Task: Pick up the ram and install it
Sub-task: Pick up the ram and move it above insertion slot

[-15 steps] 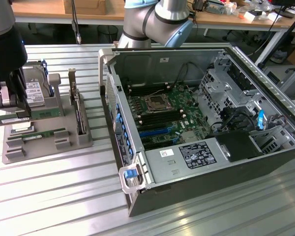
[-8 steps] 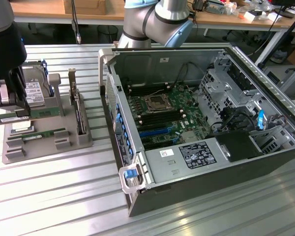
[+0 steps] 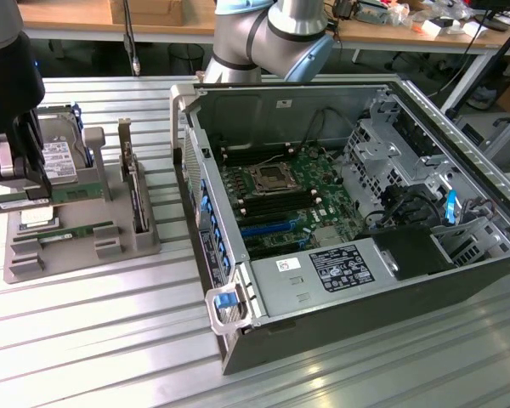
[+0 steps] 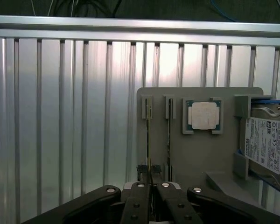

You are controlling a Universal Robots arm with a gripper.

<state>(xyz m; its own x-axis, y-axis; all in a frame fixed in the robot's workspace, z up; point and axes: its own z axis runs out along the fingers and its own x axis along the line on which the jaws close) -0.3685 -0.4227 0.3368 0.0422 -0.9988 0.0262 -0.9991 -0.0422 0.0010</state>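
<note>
The ram [image 4: 148, 140] is a thin green stick held on edge above the grey holder tray [image 4: 224, 158]. My gripper [image 4: 150, 176] holds the stick around its middle, its black fingers shut on the thin top edge. In the exterior view the gripper [image 3: 19, 189] hangs at the far left over the same ram [image 3: 72, 194], which is held up above the tray [image 3: 85, 251]. A second green stick [image 4: 169, 135] stands in a slot of the tray, apart from the fingers.
On the tray are a square silver processor chip [image 4: 203, 115], a hard drive [image 3: 55, 157] and an upright expansion card [image 3: 134, 191]. The open computer case [image 3: 459, 280] lies at the exterior view's right, with the motherboard's memory slots [image 3: 263, 202] exposed. Ribbed metal table all around.
</note>
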